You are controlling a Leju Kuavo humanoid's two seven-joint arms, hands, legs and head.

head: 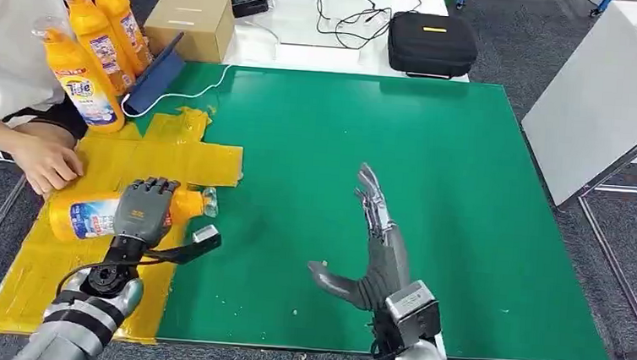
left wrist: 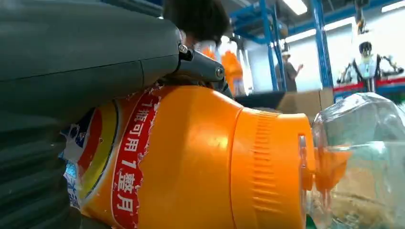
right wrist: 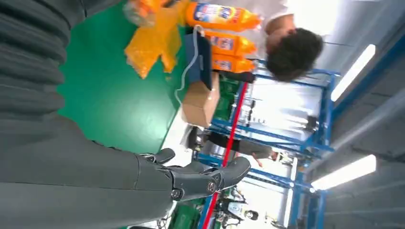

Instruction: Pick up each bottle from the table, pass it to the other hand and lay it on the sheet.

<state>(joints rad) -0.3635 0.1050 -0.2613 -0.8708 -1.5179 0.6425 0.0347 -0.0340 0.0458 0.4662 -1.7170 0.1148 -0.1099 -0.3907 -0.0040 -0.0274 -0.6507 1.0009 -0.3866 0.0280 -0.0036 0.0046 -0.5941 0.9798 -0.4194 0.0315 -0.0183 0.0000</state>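
Note:
An orange bottle (head: pixel 84 214) with a clear cap lies on its side on the yellow sheet (head: pixel 113 161), cap toward the green mat. My left hand (head: pixel 145 209) grips it from above, fingers wrapped over its shoulder. Up close in the left wrist view, the bottle (left wrist: pixel 191 157) lies under the left hand (left wrist: pixel 71 71). My right hand (head: pixel 374 243) hovers over the green mat (head: pixel 435 154), fingers stretched out and thumb apart, holding nothing; the right wrist view shows the right hand (right wrist: pixel 191 179) bare too. Three more orange bottles (head: pixel 81 79) stand at the far left.
A person sits at the left, one hand (head: pixel 45 163) resting on the sheet's edge. A blue folder (head: pixel 155 75) and a white cable lie beside the standing bottles. Behind the mat are a cardboard box (head: pixel 190 23) and a black case (head: pixel 432 42). A white panel (head: pixel 600 98) leans at the right.

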